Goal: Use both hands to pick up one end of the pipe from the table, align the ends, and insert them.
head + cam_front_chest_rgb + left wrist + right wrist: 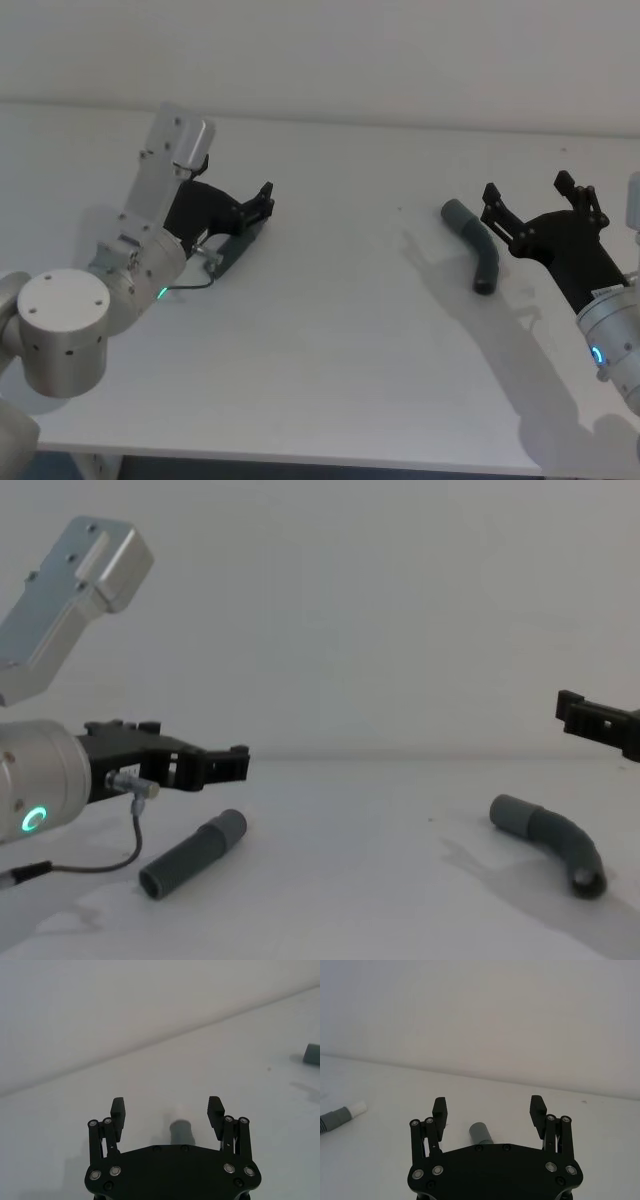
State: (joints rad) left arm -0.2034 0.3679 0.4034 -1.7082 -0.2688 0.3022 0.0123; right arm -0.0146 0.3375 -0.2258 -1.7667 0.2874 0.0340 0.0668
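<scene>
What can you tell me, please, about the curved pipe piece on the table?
The curved pipe piece is a dark grey, plastic-looking elbow with a lighter smooth collar at its far end and a dark opening at its near end. It lies flat on the white table, on the robot's right side. Only the table touches it; the open right gripper hovers above it, apart.

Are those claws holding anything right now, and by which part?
Nothing. Both are open: the left gripper hangs above the straight pipe piece, the right gripper near the curved piece; both pieces lie on the table.
</scene>
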